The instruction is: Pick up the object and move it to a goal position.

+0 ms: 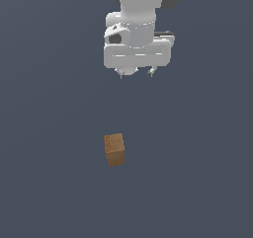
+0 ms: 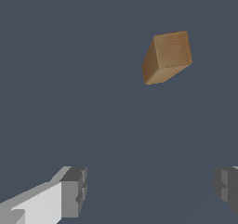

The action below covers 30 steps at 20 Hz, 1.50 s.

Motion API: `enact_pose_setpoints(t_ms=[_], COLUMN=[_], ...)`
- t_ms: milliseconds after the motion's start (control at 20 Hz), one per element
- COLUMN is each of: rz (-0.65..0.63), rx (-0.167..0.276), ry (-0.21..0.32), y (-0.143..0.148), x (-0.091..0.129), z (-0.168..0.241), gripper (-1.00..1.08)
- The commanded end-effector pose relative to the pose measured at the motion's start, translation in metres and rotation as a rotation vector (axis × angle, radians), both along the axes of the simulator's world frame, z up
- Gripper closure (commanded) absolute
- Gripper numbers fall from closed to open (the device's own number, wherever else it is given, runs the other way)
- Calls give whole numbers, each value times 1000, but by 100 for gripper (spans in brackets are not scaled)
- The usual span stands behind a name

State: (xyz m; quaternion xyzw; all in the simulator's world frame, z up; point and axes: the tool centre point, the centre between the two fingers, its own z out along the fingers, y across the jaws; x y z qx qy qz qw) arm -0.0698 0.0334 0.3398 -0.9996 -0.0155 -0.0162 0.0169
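White gripper point(image 1: 137, 73) hangs with its fingers spread apart, holding nothing, well above the block point(image 1: 114, 149). From outside, only the short fingertips show under the broad palm. At the wrist, both grey pads point(image 2: 74, 190) appear far apart, with the block point(image 2: 167, 56) beyond them on the plain dark floor point(image 1: 197, 173). Nothing stands between. No writing is visible.

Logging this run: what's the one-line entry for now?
pincer: open, empty | small brown wooden block: ungrasped, apart from pincer | phase: pre-grasp
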Motion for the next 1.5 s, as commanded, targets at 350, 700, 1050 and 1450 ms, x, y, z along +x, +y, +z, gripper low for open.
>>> enact_pose_setpoints(t_ms=[350, 700, 1050, 1450], rz=[19, 25, 33, 55], rx=[6, 9, 6, -1], ry=[-29, -39, -34, -23], y=[18, 24, 19, 2], x=[3, 3, 18, 55], z=[10, 14, 7, -15], gripper=[-92, -92, -92, -92])
